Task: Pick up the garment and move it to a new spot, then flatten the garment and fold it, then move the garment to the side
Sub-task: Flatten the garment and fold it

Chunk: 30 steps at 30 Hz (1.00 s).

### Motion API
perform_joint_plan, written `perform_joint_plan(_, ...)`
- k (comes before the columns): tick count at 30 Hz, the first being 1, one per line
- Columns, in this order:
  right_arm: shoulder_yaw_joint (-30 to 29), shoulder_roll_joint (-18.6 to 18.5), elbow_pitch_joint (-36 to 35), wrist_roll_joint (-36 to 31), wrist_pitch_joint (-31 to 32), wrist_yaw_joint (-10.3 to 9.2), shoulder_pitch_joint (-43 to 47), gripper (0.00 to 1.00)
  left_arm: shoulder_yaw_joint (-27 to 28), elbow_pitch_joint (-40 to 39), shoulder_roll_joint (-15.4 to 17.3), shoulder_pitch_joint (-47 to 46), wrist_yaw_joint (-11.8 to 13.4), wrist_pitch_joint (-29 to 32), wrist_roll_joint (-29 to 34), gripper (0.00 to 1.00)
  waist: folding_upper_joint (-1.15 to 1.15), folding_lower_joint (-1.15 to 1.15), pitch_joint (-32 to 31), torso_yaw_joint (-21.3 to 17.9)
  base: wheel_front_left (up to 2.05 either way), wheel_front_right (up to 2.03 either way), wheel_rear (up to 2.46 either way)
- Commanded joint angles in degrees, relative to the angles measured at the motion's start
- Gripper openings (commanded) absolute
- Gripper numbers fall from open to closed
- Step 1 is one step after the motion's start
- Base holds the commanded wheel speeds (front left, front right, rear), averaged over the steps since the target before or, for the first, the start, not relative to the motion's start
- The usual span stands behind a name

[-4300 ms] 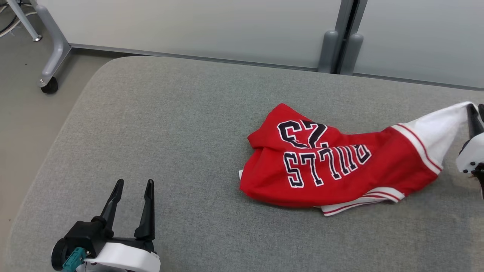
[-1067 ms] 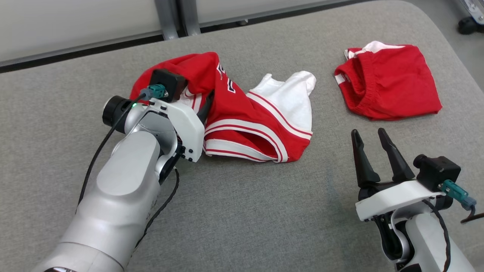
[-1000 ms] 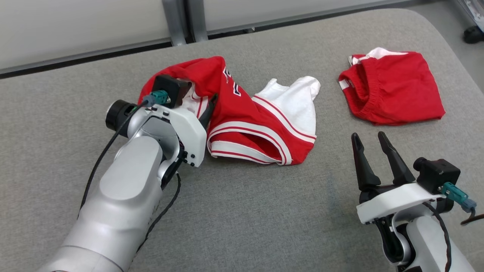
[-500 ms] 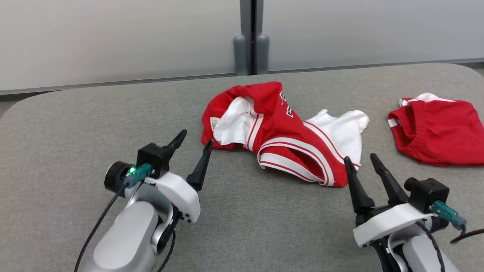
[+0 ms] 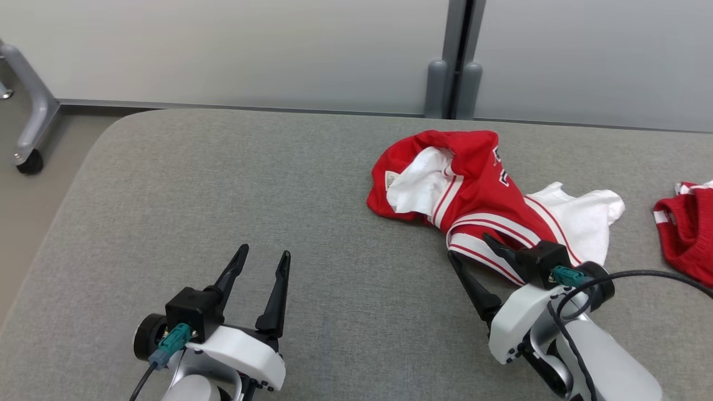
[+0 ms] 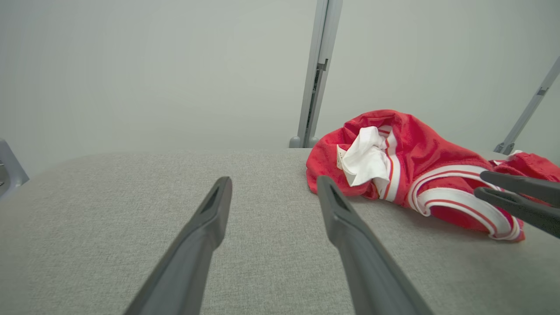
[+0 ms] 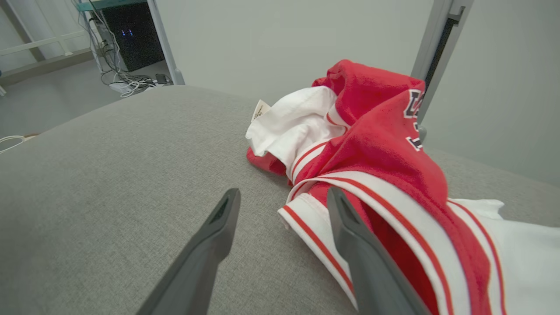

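As it hangs low at the near left of the table [image 5: 167, 195], left gripper [image 5: 265, 252]: fingers spread, pointing toward the wall [image 5: 223, 50], well apart from the garment [image 5: 473, 189].
Garment: crumpled heap right of centre, striped hem [image 5: 484, 220] on the near side.
Right gripper [image 5: 468, 246]: arm angled in from the lower right, wrist rolled, fingers spread, hem's edge between them; I can't tell if they touch it.
Bundle [image 5: 688, 234]: red, far right.

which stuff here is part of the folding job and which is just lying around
Part of the job: the garment, crumpled on the grey table; right gripper, open at its striped hem; left gripper, open, apart from it.
Just lying about: small red cloth bundle at the right edge; wheeled frame leg.
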Motion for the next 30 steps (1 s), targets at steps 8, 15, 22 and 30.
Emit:
perform_joint_plan(8, -4.4, 0.6, 11.9, -12.6, 8.3, -0.01, -7.8, 1.0, 0.0, -3.1, 0.1, 3.4, 1.2, 1.1, -1.7, 1.0, 0.0, 0.0, -0.6, 6.1, 0.0, 0.0, 0.0)
perform_joint_plan(15, -9.0, 0.5, 19.4, -18.8, 14.4, -0.01, -12.0, 1.0, -0.1, -3.5, -0.1, 3.8, 1.5, 1.3, -2.3, 1.0, 0.0, 0.0, 0.6, 9.0, 0.0, 0.0, 0.0)
perform_joint_plan(22, -11.4, 0.7, 23.9, -21.4, 17.1, -0.01, -14.3, 0.0, -0.1, -3.0, -0.1, 3.3, 1.6, 1.0, -2.7, 1.0, 0.0, 0.0, 1.2, 9.6, 0.0, 0.0, 0.0)
perform_joint_plan(30, -14.5, 2.9, 21.2, -20.4, 10.9, -0.01, -12.2, 0.0, 0.3, -2.8, 0.8, 4.7, 2.2, 1.3, -3.2, 1.0, 0.0, 0.0, -1.1, 6.9, 0.0, 0.0, 0.0)
